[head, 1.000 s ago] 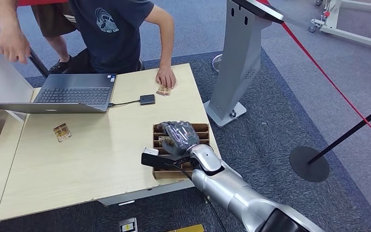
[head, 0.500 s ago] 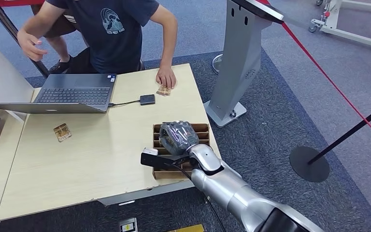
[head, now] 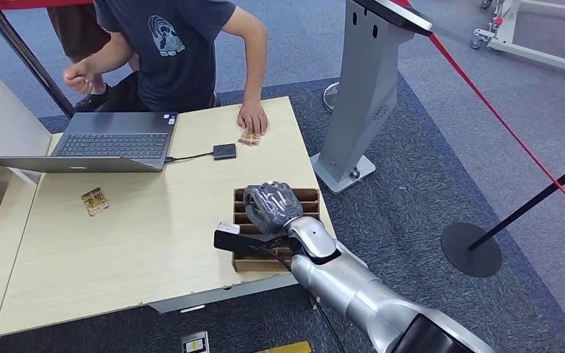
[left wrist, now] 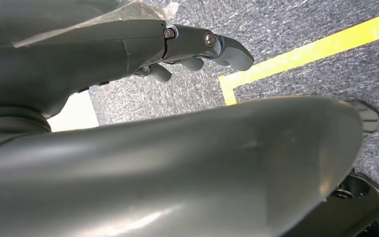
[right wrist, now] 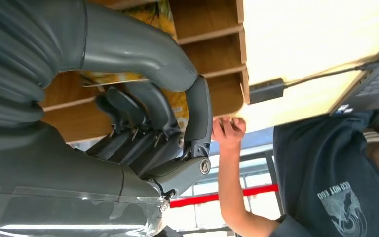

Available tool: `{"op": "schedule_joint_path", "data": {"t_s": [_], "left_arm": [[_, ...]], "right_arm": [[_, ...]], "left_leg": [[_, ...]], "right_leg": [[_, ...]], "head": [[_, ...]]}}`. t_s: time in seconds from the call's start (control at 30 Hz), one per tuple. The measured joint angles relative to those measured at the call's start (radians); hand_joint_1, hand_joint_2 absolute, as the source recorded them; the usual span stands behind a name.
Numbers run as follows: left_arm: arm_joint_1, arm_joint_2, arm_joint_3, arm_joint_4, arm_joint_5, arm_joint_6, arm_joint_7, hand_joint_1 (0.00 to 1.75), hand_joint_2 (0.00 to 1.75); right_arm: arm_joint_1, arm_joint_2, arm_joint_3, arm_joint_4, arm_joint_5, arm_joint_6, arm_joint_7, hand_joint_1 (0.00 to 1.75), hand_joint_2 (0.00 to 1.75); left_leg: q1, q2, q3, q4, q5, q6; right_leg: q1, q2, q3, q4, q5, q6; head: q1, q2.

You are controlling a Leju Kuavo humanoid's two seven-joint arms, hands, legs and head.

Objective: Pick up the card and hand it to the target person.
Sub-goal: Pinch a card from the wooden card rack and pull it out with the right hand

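The right hand point(head: 268, 208), fingers curled into the divided box point(head: 305, 195) at the counter's point(head: 140, 243) right edge, reaches the card point(right wrist: 168, 19); grip unconfirmed, so lifting risks slippage.

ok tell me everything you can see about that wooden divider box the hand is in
The wooden box is an open-topped brown tray, plywood by the look of it, split by thin slats into narrow slots. It sits flat at the near right corner of the pale table. Yellow-printed cards lie in at least one slot. The right hand reaches down into the slots, fingers among the cards; whether it grips one cannot be told.
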Motion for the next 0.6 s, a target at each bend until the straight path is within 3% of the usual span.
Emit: {"op": "schedule_joint_path", "data": {"t_s": [0.23, 0.6], "left_arm": [[0.001, 0.000, 0.000, 0.000, 0.004, -0.002, 0.000, 0.00, 0.00], [0.001, 0.000, 0.000, 0.000, -0.004, -0.017, -0.001, 0.00, 0.00]], "right_arm": [[0.020, -0.018, -0.004, -0.071, -0.011, -0.010, -0.002, 1.75, 1.75], [0.064, -0.102, -0.051, -0.359, 0.063, -0.027, 0.076, 1.75, 1.75]], "left_leg": [[0.000, 0.000, -0.001, 0.000, 0.000, 0.000], [0.000, 0.000, -0.001, 0.000, -0.002, 0.000]], "right_leg": [[0.000, 0.000, -0.001, 0.000, 0.000, 0.000], [0.000, 0.000, -0.002, 0.000, -0.001, 0.000]], "head": [[0.000, 0.000], [0.000, 0.000]]}}
